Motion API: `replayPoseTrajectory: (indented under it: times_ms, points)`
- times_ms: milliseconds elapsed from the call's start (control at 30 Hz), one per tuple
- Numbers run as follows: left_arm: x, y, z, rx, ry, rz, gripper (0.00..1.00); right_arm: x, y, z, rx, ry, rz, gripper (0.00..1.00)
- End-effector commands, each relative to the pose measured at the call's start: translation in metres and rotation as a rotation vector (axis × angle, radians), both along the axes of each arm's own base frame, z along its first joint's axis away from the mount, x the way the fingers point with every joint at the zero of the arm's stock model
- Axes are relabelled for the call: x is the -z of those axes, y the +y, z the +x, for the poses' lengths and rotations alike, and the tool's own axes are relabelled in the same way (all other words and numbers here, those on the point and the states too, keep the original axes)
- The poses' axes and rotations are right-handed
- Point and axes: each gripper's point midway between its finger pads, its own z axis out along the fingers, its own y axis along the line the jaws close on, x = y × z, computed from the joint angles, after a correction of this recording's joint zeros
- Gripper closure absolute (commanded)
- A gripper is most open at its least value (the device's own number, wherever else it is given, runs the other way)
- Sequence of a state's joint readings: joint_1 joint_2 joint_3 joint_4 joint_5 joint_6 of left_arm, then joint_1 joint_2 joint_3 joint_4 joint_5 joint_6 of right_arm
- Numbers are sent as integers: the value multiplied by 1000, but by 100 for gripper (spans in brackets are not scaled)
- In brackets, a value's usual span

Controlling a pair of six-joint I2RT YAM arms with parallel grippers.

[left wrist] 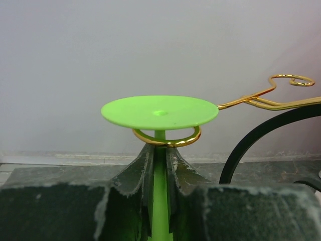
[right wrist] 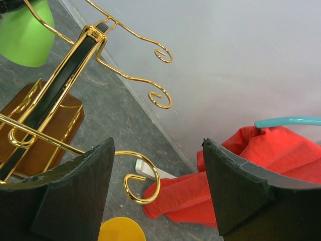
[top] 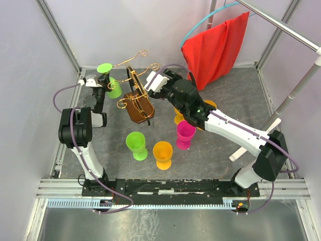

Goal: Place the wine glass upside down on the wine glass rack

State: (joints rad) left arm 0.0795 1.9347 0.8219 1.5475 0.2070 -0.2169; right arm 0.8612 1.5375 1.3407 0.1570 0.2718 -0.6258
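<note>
Left gripper [left wrist: 159, 150] clamped the inverted lime-green plastic wine glass [left wrist: 159, 112].
We judged release might slip its foot off the gold-wire rack [top: 138, 106].

Pale walls [top: 150, 30] all round, evenly lit. Grey marbled tabletop [top: 225, 88] below, metal posts [top: 57, 30] at the corners, a red cloth [top: 215, 47] hanging back right off a teal hanger [right wrist: 291, 121].

From the left wrist, the bowl of the green glass [left wrist: 159, 111] is hidden below the fingers [left wrist: 131, 174], and from above the right arm [top: 225, 124] covers most of a yellow glass [top: 178, 119].
</note>
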Motion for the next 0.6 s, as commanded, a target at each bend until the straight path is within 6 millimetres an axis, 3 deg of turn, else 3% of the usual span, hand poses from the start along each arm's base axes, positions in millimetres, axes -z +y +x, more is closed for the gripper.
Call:
replayPoseTrajectory:
  times_ms: [0,367,567]
  points:
    - [-59,14,-31,-89,-218,67,97,-33,-3,0,6,-51,78,21]
    - [-71,11,-51,-87,-239,104,97,-30,-8,-6,1,-41,87,21]
    - [-65,25,-56,-149,-220,93,97,-29,-12,-10,2,-39,90,21]
